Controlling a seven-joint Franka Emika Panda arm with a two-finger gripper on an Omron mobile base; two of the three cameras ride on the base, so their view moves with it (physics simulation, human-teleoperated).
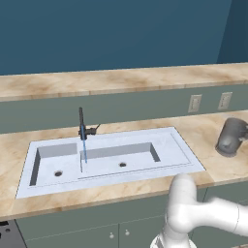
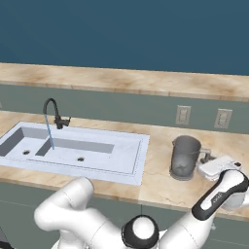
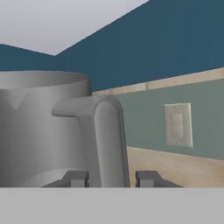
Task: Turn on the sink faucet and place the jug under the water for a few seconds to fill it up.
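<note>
Straddling the jug's [image 3: 39, 131] handle [image 3: 107, 140], the gripper [image 3: 112, 178] stands open, fingers either side. Jug sits upright on the tabletop [image 2: 160, 180] right of the sink [image 2: 121, 165]; water [image 2: 49, 131] runs from the faucet [image 2: 52, 109].

The counter [image 1: 213, 167] is a tan marbled slab on grey-green cabinets, running along a grey-green backsplash with a second marbled ledge above it. The sink [image 1: 186, 155] is set into the counter's left part, its flat pale rim lying on the surface from near the front edge almost to the back edge. The faucet [image 1: 81, 123] stands at the back edge behind the basins, and water [image 1: 85, 147] runs down into the sink. The jug [image 2: 185, 156] stands upright on the bare counter right of the sink, apart from its rim, about midway between front and back edges
</note>
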